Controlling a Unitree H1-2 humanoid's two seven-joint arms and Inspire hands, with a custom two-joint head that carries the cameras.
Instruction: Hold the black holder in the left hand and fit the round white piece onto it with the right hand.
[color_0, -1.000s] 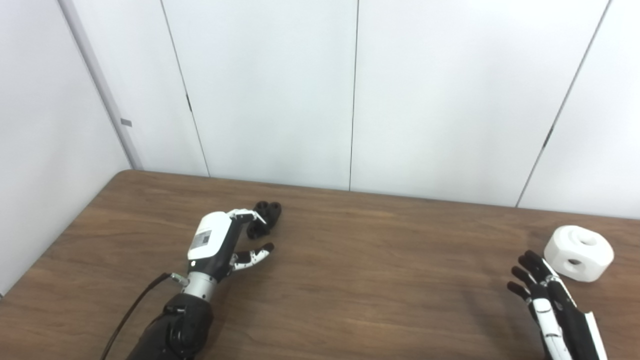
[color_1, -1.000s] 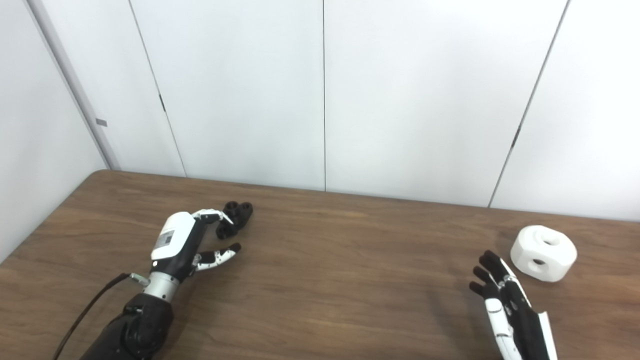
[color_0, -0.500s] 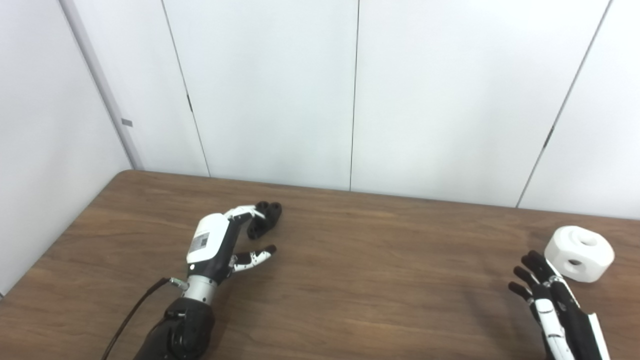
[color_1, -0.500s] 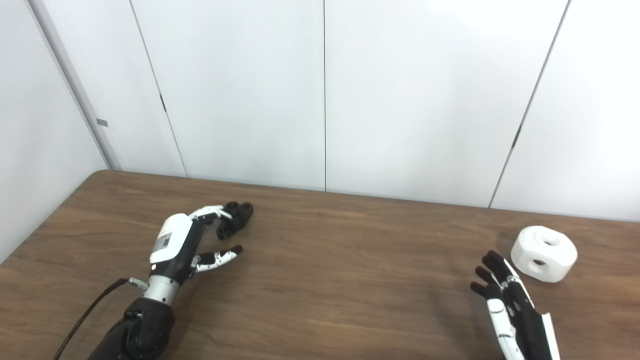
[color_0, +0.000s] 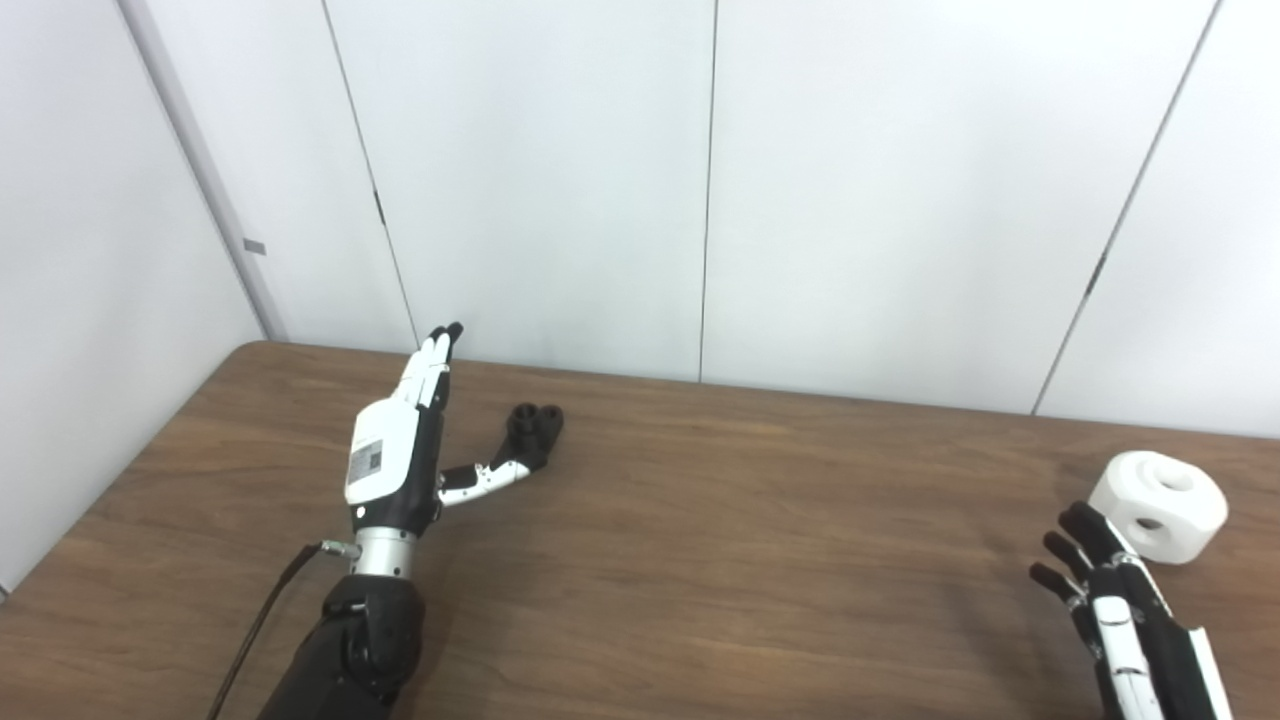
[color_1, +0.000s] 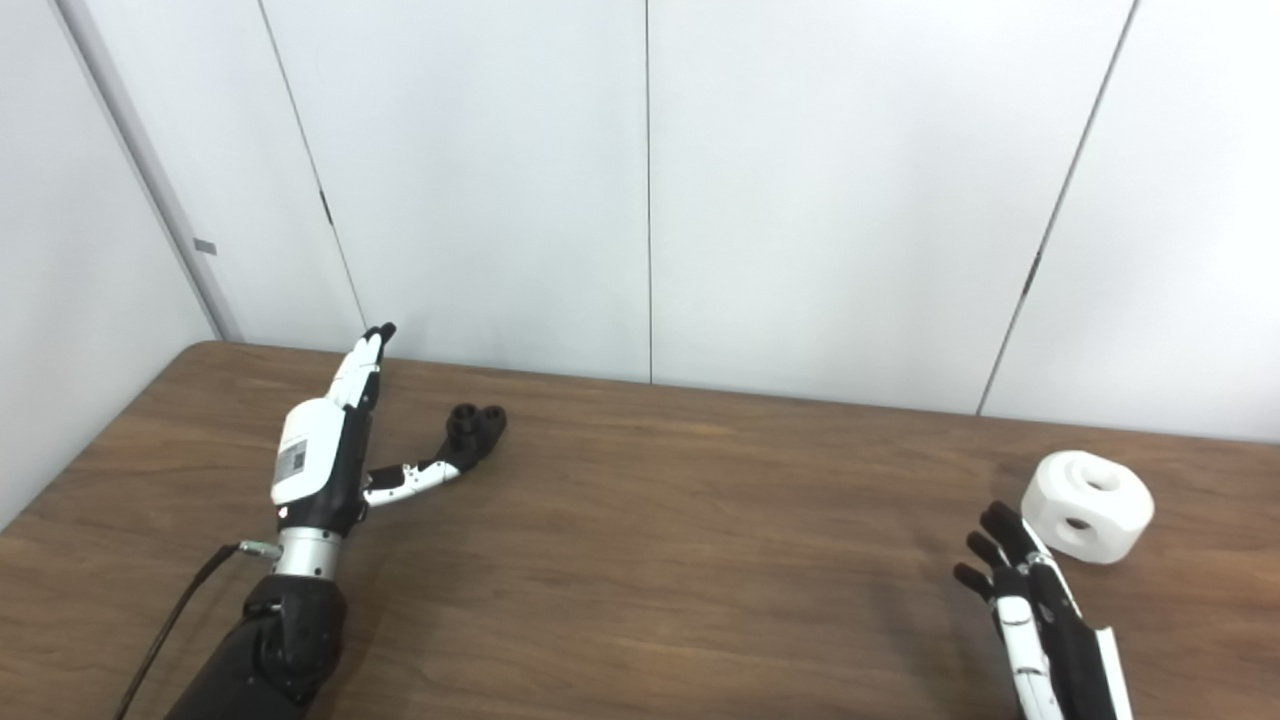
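The right hand (color_0: 1125, 600) is cut off by the bottom edge in both views, so its palm base and wrist are out of sight. The left arm (color_0: 345, 650) also runs off the bottom edge. The left thumb (color_0: 485, 478) overlaps the lower part of the black holder (color_0: 533, 428), and whether they touch cannot be told. The holder is small and dark, its shape unclear. The table (color_0: 700, 560) is cropped at right and bottom.
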